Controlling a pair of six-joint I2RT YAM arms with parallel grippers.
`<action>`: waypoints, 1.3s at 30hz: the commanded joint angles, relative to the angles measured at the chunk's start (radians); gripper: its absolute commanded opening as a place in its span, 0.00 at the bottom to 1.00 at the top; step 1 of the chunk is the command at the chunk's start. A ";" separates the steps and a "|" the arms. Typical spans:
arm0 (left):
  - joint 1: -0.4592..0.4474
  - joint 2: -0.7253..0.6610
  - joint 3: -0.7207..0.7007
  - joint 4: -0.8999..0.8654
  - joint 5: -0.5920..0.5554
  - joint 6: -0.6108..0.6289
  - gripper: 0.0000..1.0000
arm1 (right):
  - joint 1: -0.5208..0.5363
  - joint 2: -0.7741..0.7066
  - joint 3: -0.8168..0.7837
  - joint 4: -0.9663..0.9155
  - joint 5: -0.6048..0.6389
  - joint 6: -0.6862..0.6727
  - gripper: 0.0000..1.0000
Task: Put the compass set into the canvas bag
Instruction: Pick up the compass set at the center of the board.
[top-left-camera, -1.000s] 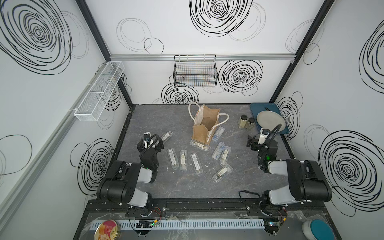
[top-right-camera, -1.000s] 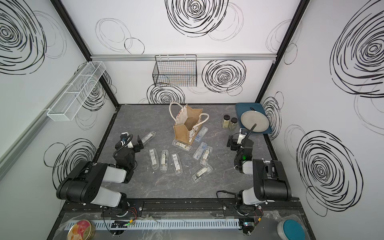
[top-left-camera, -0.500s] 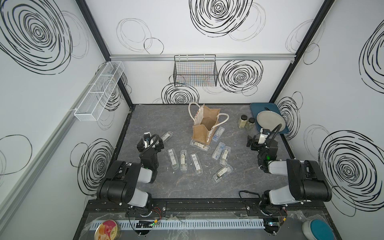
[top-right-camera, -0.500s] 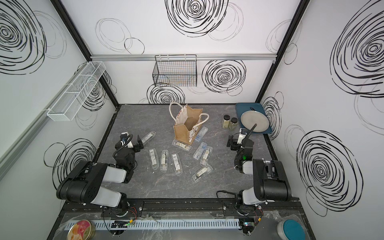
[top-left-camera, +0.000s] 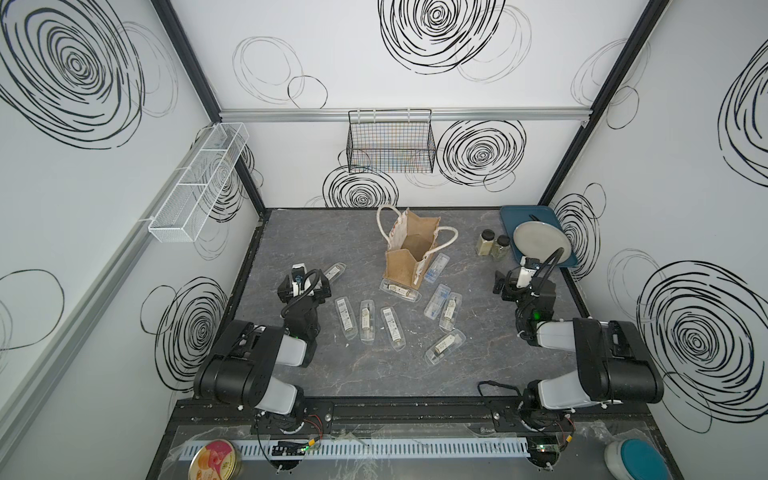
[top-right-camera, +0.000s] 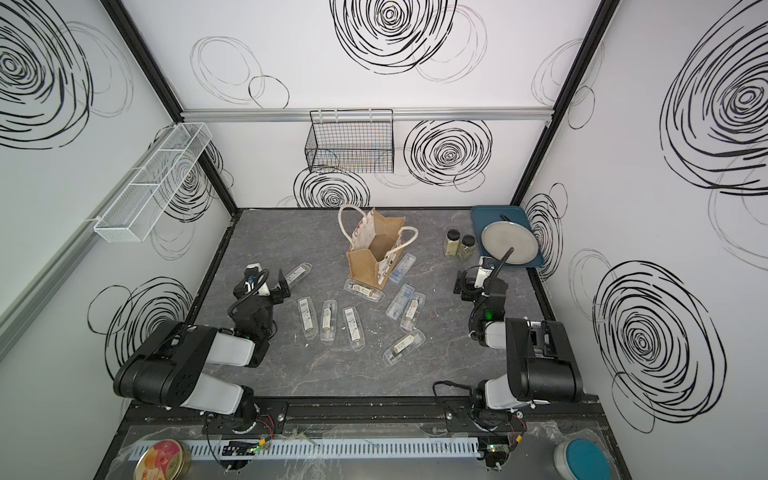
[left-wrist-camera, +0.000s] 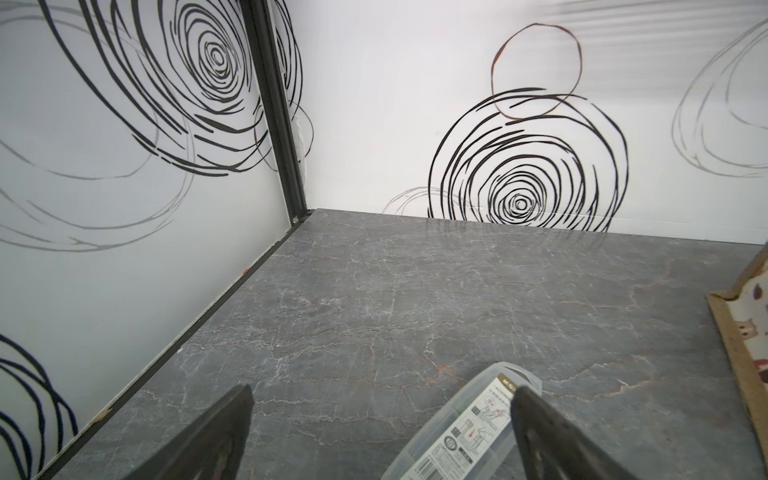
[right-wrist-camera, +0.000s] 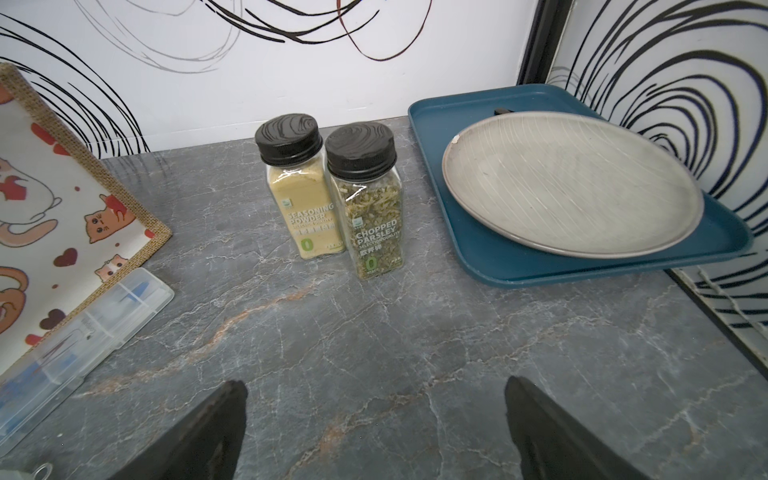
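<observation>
Although nine clear plastic compass set cases (top-left-camera: 365, 320) lie scattered on the grey marbled tabletop (top-left-camera: 374, 374), neither gripper grasps any of them. One canvas bag (top-left-camera: 409, 257) stands upright toward the middle back. Its mouth opens upward and only brown inner walls show through it. Its two white rope handles (top-left-camera: 384, 224) arch out on opposite sides.

Three cases lie side by side left of centre, with their long axes running roughly front to back. A fourth case (top-left-camera: 400, 290) lies crosswise just in front of the bag's base. A fifth case (top-left-camera: 436, 266) lies on a diagonal along the bag's right side. Two more cases (top-left-camera: 437, 300) sit side by side on a similar diagonal, nearer the front. An eighth case (top-left-camera: 444, 347), the nearest to the front, is also angled.

The ninth case (top-left-camera: 334, 272) points diagonally away from the left gripper (left-wrist-camera: 380, 436), whose fingers are spread wide. In the left wrist view the near end of this case lies between the fingers, and I cannot tell whether it touches either one.

The right gripper (right-wrist-camera: 376, 432) is likewise spread wide over bare tabletop. It faces two black-capped spice jars (right-wrist-camera: 332, 195) that stand just beside each other, one of yellow powder and one of chopped parsley.

One blue tray (right-wrist-camera: 519, 266) carries one pale round plate (right-wrist-camera: 573, 183). One black wire basket (top-left-camera: 390, 141) hangs on the back wall, and its contents cannot be made out. One white mesh shelf (top-left-camera: 195, 187) with three compartments is fixed to the left wall.
</observation>
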 joint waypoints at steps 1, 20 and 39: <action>0.000 0.006 -0.003 0.076 -0.009 0.024 0.99 | 0.003 -0.006 0.011 0.030 -0.002 -0.002 1.00; -0.164 -0.540 0.412 -0.969 0.159 -0.052 0.99 | 0.345 -0.204 0.464 -1.143 0.050 0.476 0.95; -0.363 -0.499 0.509 -1.186 0.197 -0.219 0.99 | 0.472 -0.003 0.504 -1.300 -0.079 0.671 0.87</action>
